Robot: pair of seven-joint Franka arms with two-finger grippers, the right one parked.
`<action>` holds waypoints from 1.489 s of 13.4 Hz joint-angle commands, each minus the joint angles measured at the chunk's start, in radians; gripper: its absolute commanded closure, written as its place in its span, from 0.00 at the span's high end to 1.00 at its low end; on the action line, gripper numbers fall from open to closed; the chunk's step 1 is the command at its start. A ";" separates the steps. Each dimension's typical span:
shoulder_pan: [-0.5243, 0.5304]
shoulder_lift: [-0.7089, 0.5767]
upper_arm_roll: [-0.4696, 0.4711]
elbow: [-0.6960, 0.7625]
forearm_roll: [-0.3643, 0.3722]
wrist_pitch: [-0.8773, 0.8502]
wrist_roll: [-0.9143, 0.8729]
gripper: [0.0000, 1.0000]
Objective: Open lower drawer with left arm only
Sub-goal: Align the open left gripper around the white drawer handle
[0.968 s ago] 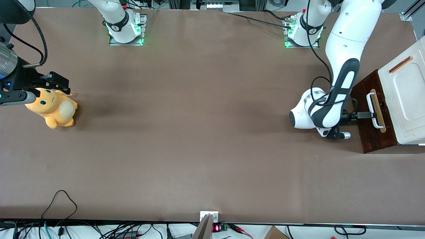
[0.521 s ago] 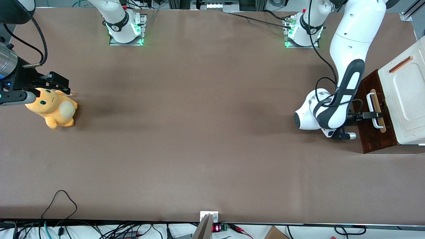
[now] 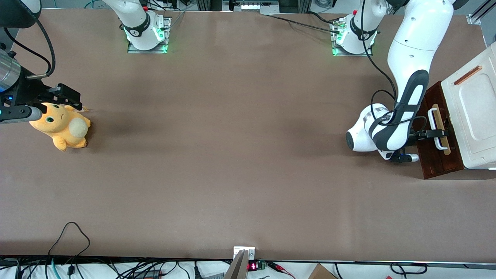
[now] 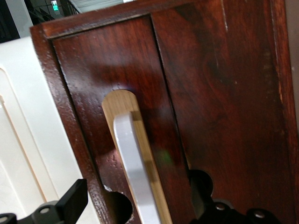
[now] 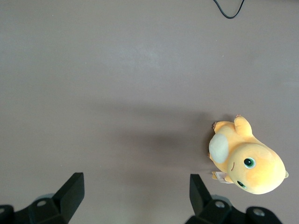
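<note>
Left arm (image 3: 403,100): bent low over the bench (image 3: 232,155), forearm reaching toward the cabinet.
End effector (image 3: 437,134): at the white bar handle (image 4: 133,172), fingers (image 4: 70,203) spread wide on either side of it, apparently not yet pressing on it.
Lower drawer (image 3: 436,155): at the working arm's end of the bench, dark red-brown front below the white cabinet panel (image 3: 474,112).
Plush toy (image 3: 62,126): toward the parked arm's end.

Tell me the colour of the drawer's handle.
White: the handle sits on a pale wood strip, clearest in the left wrist view, with the gripper open around it.
</note>
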 commanded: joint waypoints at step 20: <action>0.021 -0.017 -0.004 -0.042 -0.002 -0.002 -0.025 0.77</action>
